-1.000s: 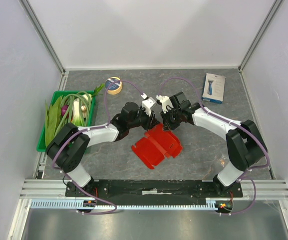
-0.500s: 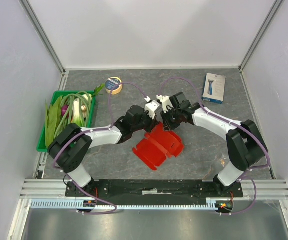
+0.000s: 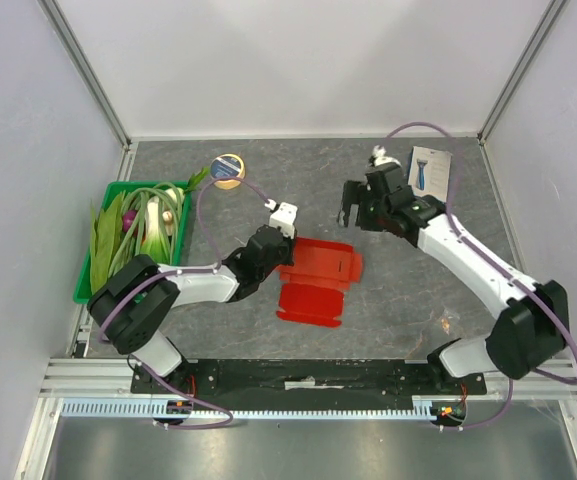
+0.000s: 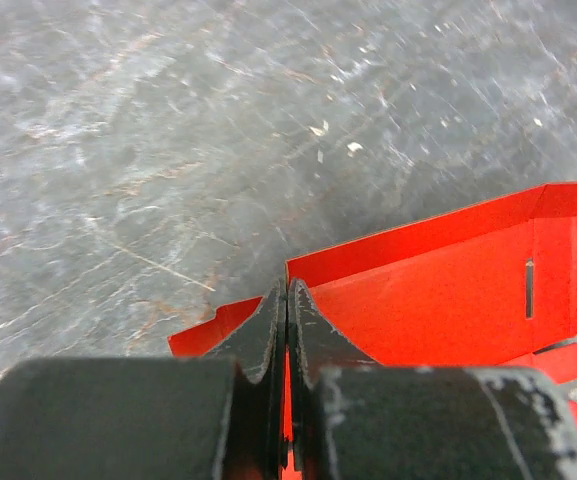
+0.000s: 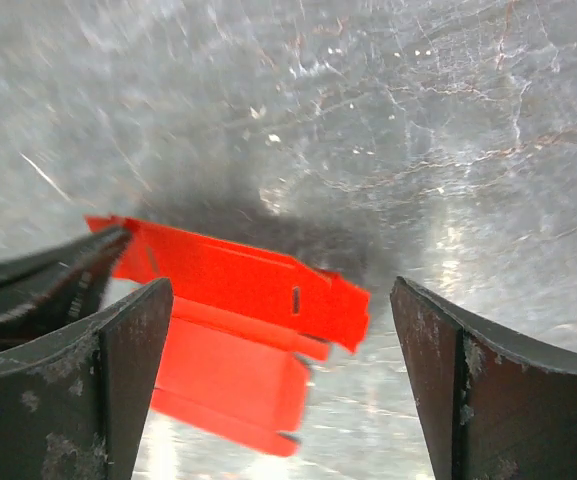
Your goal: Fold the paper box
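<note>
On the grey surface (image 3: 408,300) in front of me lies the red paper box (image 3: 318,282), partly folded. My left jaws pinch its left edge tight; my right jaws stand wide apart, above and clear of it.

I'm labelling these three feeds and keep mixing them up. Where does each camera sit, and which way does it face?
Top external: fixed above and behind the arms, looking down on the table; both arms show, the left gripper at the paper box, the right gripper clear of it.
Left wrist: on the left arm, looking along its shut fingers, which pinch the box's edge.
Right wrist: on the right arm, looking down between its open fingers at the box.
Shared: all three show the paper box.
</note>
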You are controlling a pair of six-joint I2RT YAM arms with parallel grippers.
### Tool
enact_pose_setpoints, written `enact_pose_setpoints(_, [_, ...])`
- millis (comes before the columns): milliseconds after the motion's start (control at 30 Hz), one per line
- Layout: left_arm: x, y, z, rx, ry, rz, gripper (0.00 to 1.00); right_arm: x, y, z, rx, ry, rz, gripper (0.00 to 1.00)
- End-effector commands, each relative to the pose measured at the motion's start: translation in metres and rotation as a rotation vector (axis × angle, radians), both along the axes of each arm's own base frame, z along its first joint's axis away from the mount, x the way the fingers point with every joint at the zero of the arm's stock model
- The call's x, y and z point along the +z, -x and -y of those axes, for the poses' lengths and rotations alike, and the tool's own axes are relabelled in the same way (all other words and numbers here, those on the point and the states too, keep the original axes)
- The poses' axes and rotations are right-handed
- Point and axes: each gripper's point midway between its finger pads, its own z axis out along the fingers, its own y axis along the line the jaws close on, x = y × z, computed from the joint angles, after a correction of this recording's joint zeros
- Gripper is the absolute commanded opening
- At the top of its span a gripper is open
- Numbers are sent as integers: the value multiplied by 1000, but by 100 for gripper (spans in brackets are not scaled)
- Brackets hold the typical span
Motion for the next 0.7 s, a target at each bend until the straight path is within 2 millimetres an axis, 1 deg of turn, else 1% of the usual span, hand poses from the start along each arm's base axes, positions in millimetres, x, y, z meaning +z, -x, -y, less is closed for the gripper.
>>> enact_pose_setpoints(0, [44, -20, -16, 203, 149, 110, 2, 21, 10, -32, -264, -406, -115, 96])
enact_pose_setpoints(33, [47, -21, -16, 212, 168, 116, 2, 0, 25, -47, -369, -556, -241, 93])
enact_pose_setpoints(67, [49, -21, -17, 217, 177, 123, 2, 16, 13, -67, -353, -708, -198, 90])
enact_pose_setpoints(100, [50, -21, -17, 217, 183, 127, 2, 17, 14, -78, -369, -791, -231, 82])
enact_pose_setpoints(133, [52, -21, -16, 221, 193, 133, 2, 7, 13, -83, -399, -818, -256, 79])
enact_pose_setpoints(167, [52, -21, -16, 222, 194, 135, 2, 10, 8, -87, -439, -866, -274, 78])
enact_pose_setpoints(200, [54, -21, -16, 225, 197, 137, 2, 9, 4, -88, -458, -875, -280, 73])
enact_pose_setpoints(233, [53, -21, -17, 224, 190, 140, 2, 8, -1, -89, -478, -878, -276, 73])
enact_pose_setpoints(267, [57, -21, -16, 221, 198, 151, 2, 11, -5, -88, -509, -901, -271, 70])
enact_pose_setpoints(300, [56, -21, -18, 219, 190, 160, 2, 11, -9, -83, -543, -904, -246, 67])
enact_pose_setpoints(333, [56, -20, -19, 220, 188, 168, 2, 9, -9, -82, -572, -908, -247, 65])
enact_pose_setpoints(367, [60, -21, -18, 218, 201, 186, 2, 5, -9, -80, -622, -927, -266, 60])
enact_pose_setpoints(433, [58, -19, -21, 213, 187, 201, 2, -10, -5, -77, -687, -928, -307, 55])
enact_pose_setpoints(467, [62, -19, -21, 219, 202, 218, 2, -12, -6, -78, -720, -944, -324, 53])
enact_pose_setpoints(533, [62, -17, -24, 215, 202, 235, 2, -16, -10, -76, -751, -931, -307, 52])
enact_pose_setpoints(567, [64, -16, -22, 208, 207, 244, 2, -17, -12, -76, -759, -920, -307, 52])
enact_pose_setpoints(600, [68, -15, -22, 202, 215, 258, 2, -22, -13, -76, -772, -903, -319, 52])
enact_pose_setpoints(633, [69, -15, -21, 198, 215, 262, 2, -17, -16, -79, -767, -913, -318, 52])
enact_pose_setpoints(667, [70, -14, -21, 194, 213, 265, 2, -16, -18, -81, -766, -913, -317, 52])
